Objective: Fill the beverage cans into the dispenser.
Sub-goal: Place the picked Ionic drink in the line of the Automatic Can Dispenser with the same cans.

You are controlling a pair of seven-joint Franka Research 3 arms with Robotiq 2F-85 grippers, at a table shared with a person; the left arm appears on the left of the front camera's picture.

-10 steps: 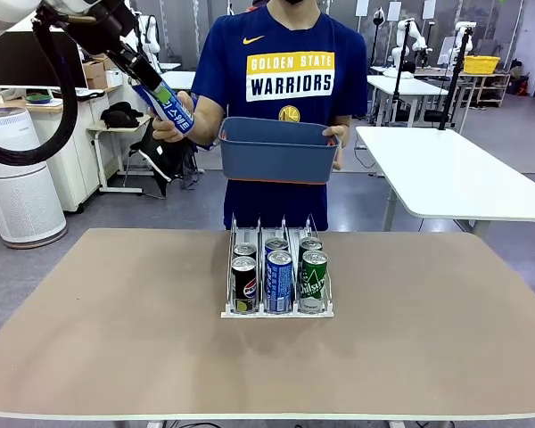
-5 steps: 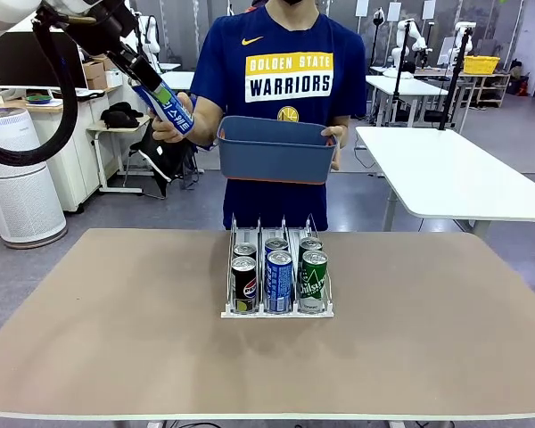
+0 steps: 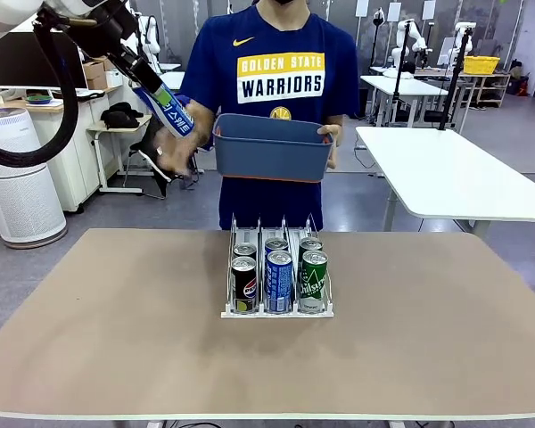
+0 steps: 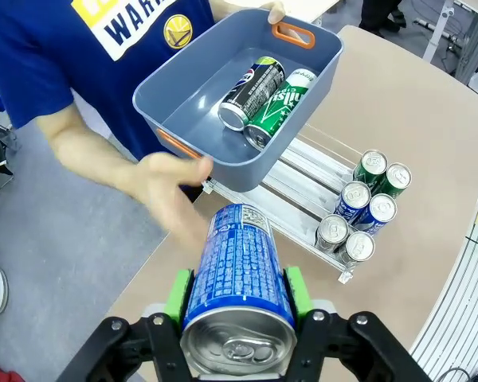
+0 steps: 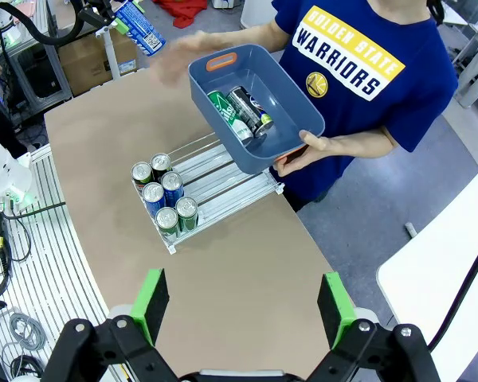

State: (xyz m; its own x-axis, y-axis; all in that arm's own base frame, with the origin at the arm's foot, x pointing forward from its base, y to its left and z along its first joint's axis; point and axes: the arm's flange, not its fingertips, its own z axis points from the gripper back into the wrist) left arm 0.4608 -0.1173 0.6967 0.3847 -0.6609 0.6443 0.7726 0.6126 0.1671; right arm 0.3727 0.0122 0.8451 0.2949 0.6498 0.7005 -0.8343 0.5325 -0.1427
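My left gripper (image 3: 152,89) is raised at the far left and shut on a blue beverage can (image 3: 172,115); the left wrist view has that can (image 4: 237,274) end-on between the green pads. A person's blurred hand (image 3: 175,144) hangs just below it, apart from the can. The person's other hand holds a blue-grey tub (image 3: 272,152) with a black can (image 4: 251,79) and a green can (image 4: 283,95) lying inside. The dispenser (image 3: 260,228) stands mid-table with several cans at its front: black (image 3: 244,283), blue (image 3: 278,281), green (image 3: 313,279). My right gripper (image 5: 243,306) is open, high above the table.
The brown table (image 3: 116,330) has free room on both sides of the dispenser and in front of it. The rear halves of the dispenser lanes (image 5: 223,171) are bare. A white table (image 3: 455,178) stands beyond at the right.
The person's hand has let go of the blue can and dropped below it. The tub has shifted slightly left. My left gripper still holds the can in the same spot.
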